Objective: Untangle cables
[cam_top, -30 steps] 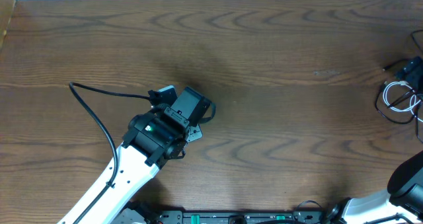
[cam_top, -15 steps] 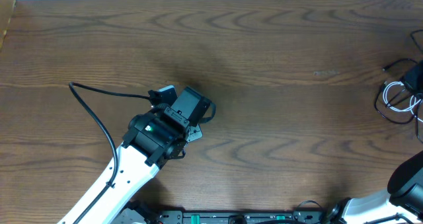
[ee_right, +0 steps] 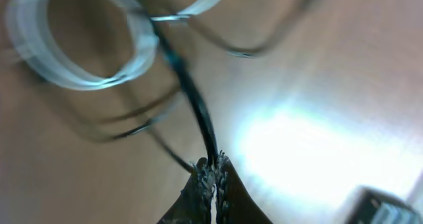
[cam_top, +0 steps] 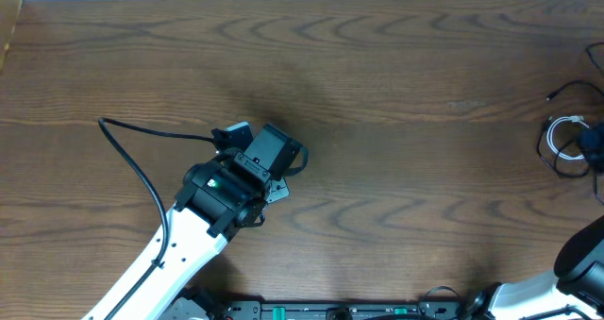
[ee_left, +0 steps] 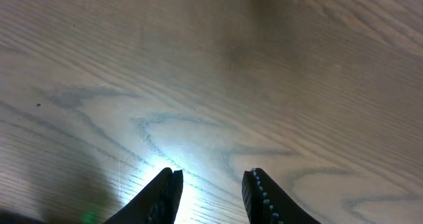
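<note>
The cables lie bunched at the table's far right edge: a white cable [cam_top: 563, 133] in a coil, with thin black cables [cam_top: 563, 165] looped around it and a small plug end [cam_top: 550, 98] behind. My right gripper [cam_top: 594, 143] is well above the bunch. In the right wrist view the right gripper [ee_right: 213, 166] is shut on one black cable [ee_right: 192, 98], which runs from the fingertips up to the white cable [ee_right: 79, 65]. More black strands [ee_right: 132, 118] trail to the left. My left gripper [ee_left: 211, 184] is open over bare wood, nothing between its fingers.
The left arm [cam_top: 222, 193] stands at centre left, far from the bunch, with its own thicker black lead [cam_top: 132, 160] looping out to the left. The bunch lies close to the table's right edge, with the right arm's base [cam_top: 580, 259] at front right.
My right gripper has slid toward the front edge over the bunch and closed on a black cable. The left arm has not moved.
</note>
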Tool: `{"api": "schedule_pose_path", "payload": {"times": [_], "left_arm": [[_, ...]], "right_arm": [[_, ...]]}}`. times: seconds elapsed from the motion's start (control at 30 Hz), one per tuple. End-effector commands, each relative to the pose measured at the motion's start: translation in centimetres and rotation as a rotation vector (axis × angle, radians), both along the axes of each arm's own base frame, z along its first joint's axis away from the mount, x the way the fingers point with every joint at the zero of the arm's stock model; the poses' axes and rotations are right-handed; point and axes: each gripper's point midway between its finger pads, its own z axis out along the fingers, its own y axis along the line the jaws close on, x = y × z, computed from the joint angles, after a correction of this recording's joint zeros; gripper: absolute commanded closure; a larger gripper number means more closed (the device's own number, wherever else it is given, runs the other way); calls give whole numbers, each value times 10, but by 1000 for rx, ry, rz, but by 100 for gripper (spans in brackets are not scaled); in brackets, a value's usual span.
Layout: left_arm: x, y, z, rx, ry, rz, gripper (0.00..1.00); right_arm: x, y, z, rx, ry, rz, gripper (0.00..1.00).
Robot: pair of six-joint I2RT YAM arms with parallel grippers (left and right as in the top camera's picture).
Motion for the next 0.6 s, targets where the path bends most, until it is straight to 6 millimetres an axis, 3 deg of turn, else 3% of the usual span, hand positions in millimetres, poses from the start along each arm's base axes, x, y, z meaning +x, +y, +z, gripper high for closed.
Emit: {"api": "schedule_pose_path", "payload": {"times": [0.0, 0.07, 0.13, 0.17, 0.3, 0.37, 0.57], "left_arm": [[-1, 4, -2, 11, 0, 7, 65], [-1, 4, -2, 12, 0, 6, 64], [-1, 4, -2, 12, 0, 7, 64], [-1, 4, -2, 12, -1, 7, 65], [-1, 4, -2, 14, -2, 7, 64], [-1, 4, -2, 14, -2, 7, 64], [0, 4, -1, 12, -4, 7, 64]], "right_arm": [[-56, -19, -20, -94, 119, -265, 99], [-84, -18, -43, -66, 151, -350, 96], [-100, -16, -58, -41, 166, -387, 87], [-116, -10, -76, 22, 157, -439, 82], [-121, 3, -106, 188, 23, -545, 80], [-117, 2, -108, 237, -32, -540, 80], [-49, 4, -95, 396, -371, -262, 62]]}}
